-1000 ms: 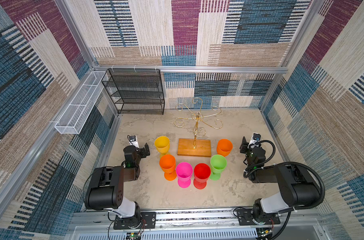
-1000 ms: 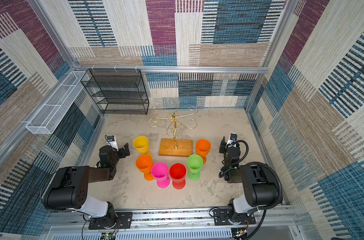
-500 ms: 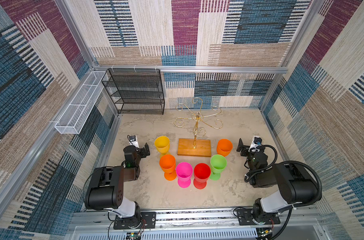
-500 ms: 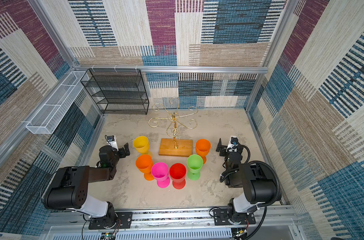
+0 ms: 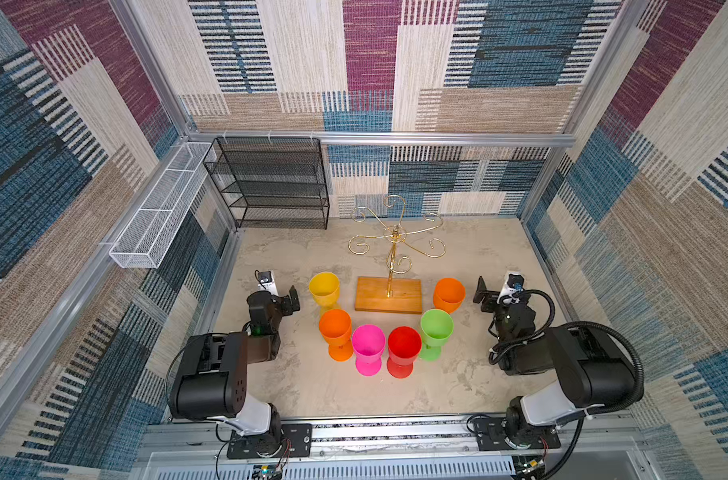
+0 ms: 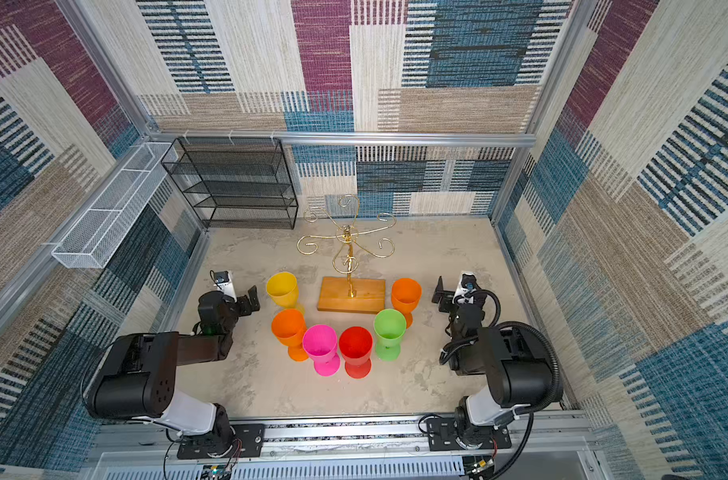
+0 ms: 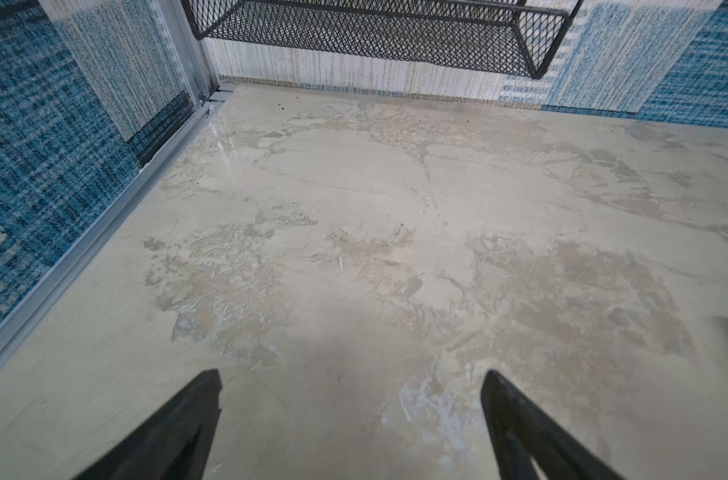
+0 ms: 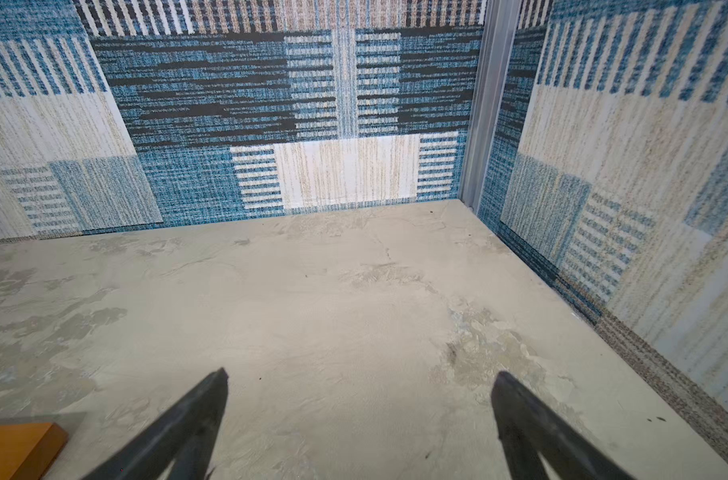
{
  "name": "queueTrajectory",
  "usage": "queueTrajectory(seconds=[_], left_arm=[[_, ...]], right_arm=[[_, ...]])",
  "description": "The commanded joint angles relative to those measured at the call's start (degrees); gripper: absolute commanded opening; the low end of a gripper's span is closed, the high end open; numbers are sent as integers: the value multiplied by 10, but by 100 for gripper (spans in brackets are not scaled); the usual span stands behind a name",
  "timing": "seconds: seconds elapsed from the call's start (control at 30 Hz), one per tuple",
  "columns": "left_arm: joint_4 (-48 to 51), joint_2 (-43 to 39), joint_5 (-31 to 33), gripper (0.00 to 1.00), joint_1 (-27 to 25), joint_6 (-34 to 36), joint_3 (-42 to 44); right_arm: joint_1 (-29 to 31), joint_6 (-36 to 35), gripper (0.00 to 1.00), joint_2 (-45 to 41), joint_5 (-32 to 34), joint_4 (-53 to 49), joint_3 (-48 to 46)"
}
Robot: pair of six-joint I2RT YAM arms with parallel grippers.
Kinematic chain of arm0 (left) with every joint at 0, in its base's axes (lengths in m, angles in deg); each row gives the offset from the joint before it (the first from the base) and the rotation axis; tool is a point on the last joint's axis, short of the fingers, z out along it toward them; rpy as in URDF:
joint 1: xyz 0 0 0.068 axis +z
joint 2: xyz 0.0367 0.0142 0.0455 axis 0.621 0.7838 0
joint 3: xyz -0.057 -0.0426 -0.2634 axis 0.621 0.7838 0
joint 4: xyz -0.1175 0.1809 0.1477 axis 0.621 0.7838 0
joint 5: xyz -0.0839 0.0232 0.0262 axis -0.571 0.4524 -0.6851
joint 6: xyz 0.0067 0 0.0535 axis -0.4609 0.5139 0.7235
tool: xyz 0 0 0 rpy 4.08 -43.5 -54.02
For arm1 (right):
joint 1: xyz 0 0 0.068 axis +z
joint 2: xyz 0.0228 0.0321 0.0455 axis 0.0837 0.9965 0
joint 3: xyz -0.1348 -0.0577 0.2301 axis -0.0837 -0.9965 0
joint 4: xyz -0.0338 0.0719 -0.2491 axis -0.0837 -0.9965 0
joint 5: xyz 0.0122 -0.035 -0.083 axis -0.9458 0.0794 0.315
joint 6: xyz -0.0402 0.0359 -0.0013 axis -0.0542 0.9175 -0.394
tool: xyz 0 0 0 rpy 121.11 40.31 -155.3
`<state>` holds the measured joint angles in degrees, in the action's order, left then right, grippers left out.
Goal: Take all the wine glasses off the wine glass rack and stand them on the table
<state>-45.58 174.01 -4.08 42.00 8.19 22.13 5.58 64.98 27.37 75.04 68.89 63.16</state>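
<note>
The wine glass rack is a gold wire stand on a wooden base, mid-table in both top views. Its scroll arms are bare. Several coloured wine glasses stand upright on the table around the base: yellow, orange, pink, red, green and another orange. My left gripper is open and empty, left of the yellow glass. Right of the far orange glass, my right gripper is open and empty over bare table.
A black mesh shelf unit stands at the back left wall. A long white mesh basket hangs on the left wall. Patterned walls close in the table on three sides. A corner of the wooden base shows in the right wrist view.
My right gripper's jaws have spread wide apart beside the right-hand orange glass, and that wrist has shifted slightly. The left arm and all the glasses have stayed put.
</note>
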Motion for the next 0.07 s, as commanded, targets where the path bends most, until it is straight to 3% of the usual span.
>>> queueTrajectory(seconds=[0.0,0.03], left_arm=[[-20,0,-6,100,1,2,0],[-19,-1,-6,100,1,2,0]], right_arm=[[1,6,100,-1,-4,22,-1],[1,6,100,-1,-3,23,-1]])
